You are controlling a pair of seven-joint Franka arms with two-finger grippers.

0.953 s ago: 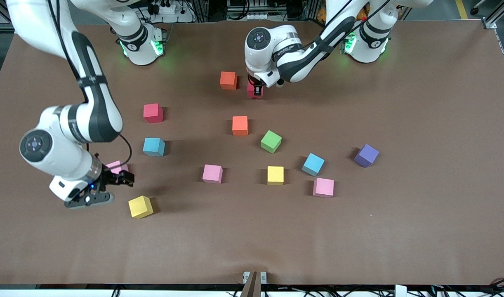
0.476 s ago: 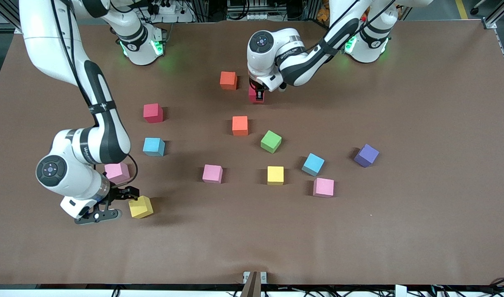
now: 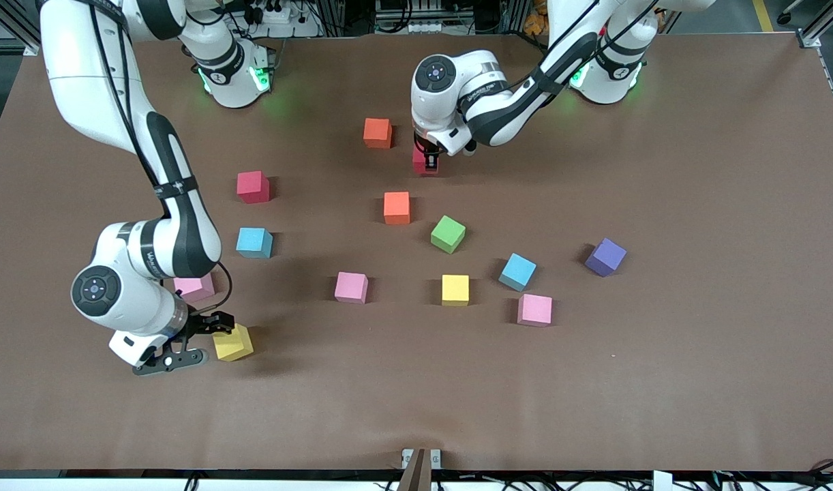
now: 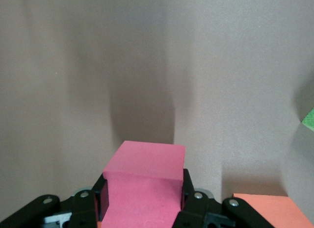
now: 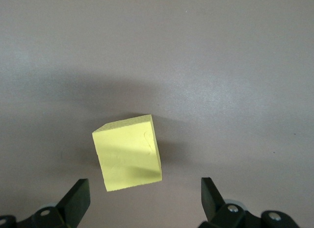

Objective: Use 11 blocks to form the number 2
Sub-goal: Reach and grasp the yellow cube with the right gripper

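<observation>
1. Blocks: small matte cubes of equal size lie scattered and well apart on the brown counter (image 3: 662,382); no part of the number 2 is assembled yet, by the look of the layout.
2. Handling, as a judgement: the cubes look light, stiff and foam-like, with a dull surface that should not slip; a hold across two opposite flat faces, squared to the cube, seems best, since a corner hold would twist it.
3. Landmark: the green block (image 3: 448,234) near the counter's middle.
4. Left pincer (image 3: 427,161): closed firmly on the red block (image 4: 143,186), its two fingers pressing opposite side faces. It sits farther from the front camera than the green block, just beside one orange block (image 3: 377,132); the red block is raised off the counter.
5. Right pincer (image 5: 144,201): jaws fully apart, holding nothing, low over the counter, well toward the right arm's end from the green block.
6. Target of the right pincer, as a judgement: the yellow block (image 5: 128,152), which lies rotated relative to the jaws; the fingers are not yet astride it, so the wrist may need turning before closing.
7. A purple cube (image 3: 605,256) lies toward the left arm's end from the green block.
</observation>
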